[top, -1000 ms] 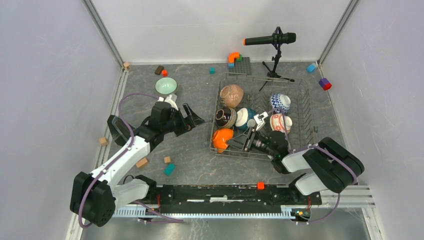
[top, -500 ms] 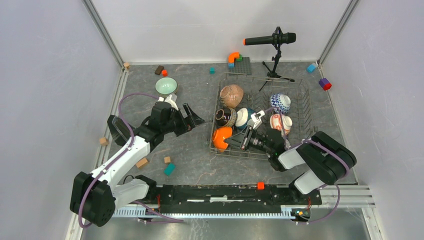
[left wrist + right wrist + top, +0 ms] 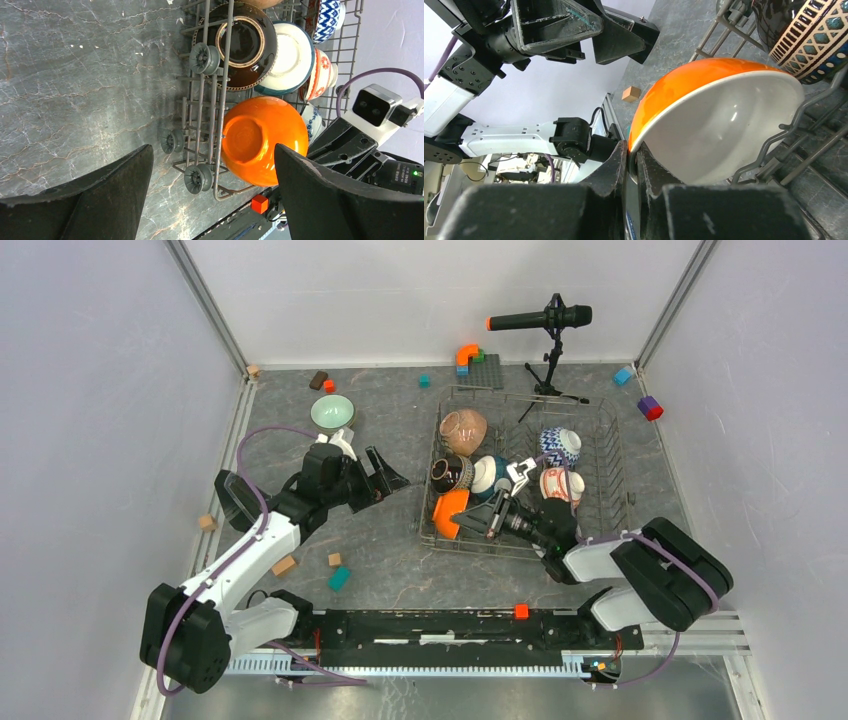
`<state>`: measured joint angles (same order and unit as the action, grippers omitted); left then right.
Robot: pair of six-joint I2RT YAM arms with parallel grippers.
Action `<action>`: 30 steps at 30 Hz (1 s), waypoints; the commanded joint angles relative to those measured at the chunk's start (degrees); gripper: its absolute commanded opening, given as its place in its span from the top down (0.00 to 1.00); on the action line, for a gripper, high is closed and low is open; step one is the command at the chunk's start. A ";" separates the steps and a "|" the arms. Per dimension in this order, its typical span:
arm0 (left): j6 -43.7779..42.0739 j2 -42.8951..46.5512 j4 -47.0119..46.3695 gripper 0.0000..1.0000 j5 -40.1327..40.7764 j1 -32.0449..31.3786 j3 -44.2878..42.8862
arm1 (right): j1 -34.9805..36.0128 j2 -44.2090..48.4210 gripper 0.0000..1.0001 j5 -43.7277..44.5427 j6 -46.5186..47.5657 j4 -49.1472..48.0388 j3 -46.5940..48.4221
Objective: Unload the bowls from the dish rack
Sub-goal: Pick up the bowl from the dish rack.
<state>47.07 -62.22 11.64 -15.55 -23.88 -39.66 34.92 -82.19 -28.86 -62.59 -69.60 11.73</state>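
The grey wire dish rack (image 3: 600, 455) holds several bowls. My right gripper (image 3: 478, 521) is shut on the rim of the orange bowl (image 3: 448, 510) at the rack's near left corner; one finger (image 3: 611, 172) lies outside its rim and one inside its white interior (image 3: 719, 135). The bowl is tilted up on edge, and its orange underside (image 3: 262, 140) shows in the left wrist view. My left gripper (image 3: 392, 478) is open and empty just left of the rack, its fingers (image 3: 115, 185) wide apart. A pale green bowl (image 3: 332, 412) sits on the table at the far left.
In the rack are a brown speckled bowl (image 3: 464, 429), a dark striped bowl (image 3: 451, 474), a teal bowl (image 3: 487, 475), a blue-white zigzag bowl (image 3: 560, 446) and a red-white bowl (image 3: 558, 485). A microphone stand (image 3: 547, 350) stands behind the rack. Toy blocks (image 3: 339, 578) lie scattered.
My right gripper has closed in on the orange bowl's rim and tipped the bowl up and slightly right. The left arm has not moved.
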 commanded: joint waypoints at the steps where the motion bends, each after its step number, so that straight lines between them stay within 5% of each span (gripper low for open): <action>1: -0.03 1.11 -1.20 0.05 0.18 -0.32 -0.20 | -0.96 2.78 1.00 -2.87 1.81 -3.16 -0.52; 9: -2.69 4.15 3.54 0.05 4.57 -0.36 -3.68 | -1.35 8.96 1.00 -7.96 3.40 -3.07 2.78; 21: -6.10 4.49 12.15 0.02 11.14 -0.23 -15.10 | -0.23 29.75 1.00 0.59 39.81 49.09 20.04; 30: -10.89 3.87 18.04 0.00 25.31 -0.31 -25.44 | 18.45 27.86 1.00 24.72 58.34 68.48 36.05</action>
<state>40.95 -58.50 26.81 0.49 -23.99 -60.23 46.98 -51.53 -16.23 -15.62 -9.82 39.46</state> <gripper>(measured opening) 0.993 0.122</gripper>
